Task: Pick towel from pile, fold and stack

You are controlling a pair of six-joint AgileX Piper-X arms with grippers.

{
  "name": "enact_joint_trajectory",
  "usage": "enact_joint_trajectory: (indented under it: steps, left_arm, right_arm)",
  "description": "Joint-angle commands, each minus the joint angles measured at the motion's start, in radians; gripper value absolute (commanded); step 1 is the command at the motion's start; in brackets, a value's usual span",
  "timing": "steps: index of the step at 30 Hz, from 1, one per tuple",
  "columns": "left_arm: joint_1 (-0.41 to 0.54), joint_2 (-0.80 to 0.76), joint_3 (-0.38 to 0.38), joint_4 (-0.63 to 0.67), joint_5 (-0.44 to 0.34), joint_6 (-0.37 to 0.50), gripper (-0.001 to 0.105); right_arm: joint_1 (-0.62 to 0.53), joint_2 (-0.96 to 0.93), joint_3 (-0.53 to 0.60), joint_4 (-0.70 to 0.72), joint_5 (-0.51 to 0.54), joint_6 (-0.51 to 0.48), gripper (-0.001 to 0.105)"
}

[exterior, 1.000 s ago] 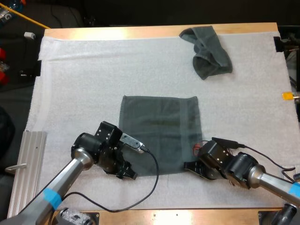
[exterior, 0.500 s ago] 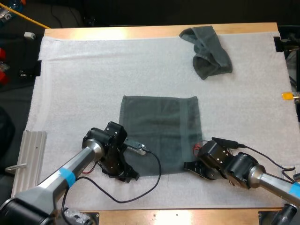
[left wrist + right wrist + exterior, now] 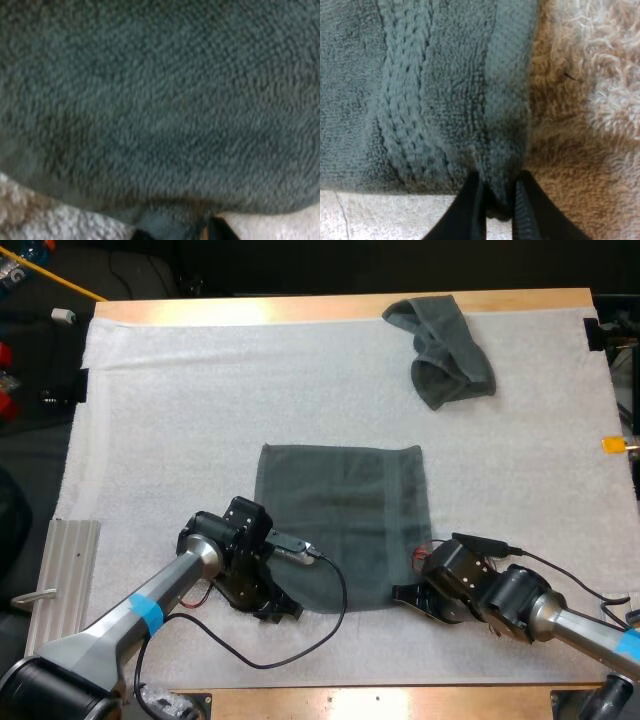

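Two near corners of the flat towel [image 3: 340, 510], centred on the mat [image 3: 180, 420], sit clamped: left gripper [image 3: 283, 610] on one, right gripper [image 3: 404, 596] on the other. Raise them level and together, landing the near edge squarely on the far edge.

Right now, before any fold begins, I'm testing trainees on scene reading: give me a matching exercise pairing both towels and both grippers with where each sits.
1. flat towel
2. crumpled towel
3. left gripper
4. right gripper

A. far right part of the mat
B. flat towel's near left corner
C. middle of the mat
D. flat towel's near right corner

Pairs: 1-C, 2-A, 3-B, 4-D
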Motion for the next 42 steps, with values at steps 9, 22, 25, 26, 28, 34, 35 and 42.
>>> enact_joint_trajectory:
  steps: [9,22,25,26,28,34,35,42]
  left_arm:
    - [-0.005,0.008,0.002,-0.086,-0.014,-0.028,0.000]
    - [-0.005,-0.298,-0.001,0.023,-0.011,-0.017,0.000]
    - [-0.005,-0.404,-0.001,0.089,-0.006,-0.011,0.000]
    - [-0.005,-0.423,-0.001,0.106,-0.002,-0.007,0.000]
    - [-0.005,-0.492,-0.001,0.158,0.005,0.003,0.000]
    - [-0.005,-0.609,-0.001,0.266,0.051,0.003,0.000]
    - [-0.005,-0.620,-0.001,0.278,0.053,0.004,0.000]
    - [-0.004,-0.644,-0.001,0.253,0.056,0.009,0.000]
  right_arm:
    - [0.002,-0.007,0.000,0.009,0.009,-0.010,0.000]
    - [0.002,-0.094,-0.045,0.119,0.018,-0.119,0.000]
    - [0.003,-0.152,-0.066,0.178,0.018,-0.119,0.000]
    - [0.007,-0.168,-0.070,0.193,0.018,-0.119,0.000]
    - [0.021,-0.212,-0.086,0.233,0.015,-0.117,0.000]
    - [0.114,-0.292,-0.100,0.272,-0.002,-0.079,0.000]
    - [0.131,-0.297,-0.100,0.278,-0.001,-0.067,0.000]
    - [0.213,-0.303,-0.100,0.290,0.050,0.076,0.000]
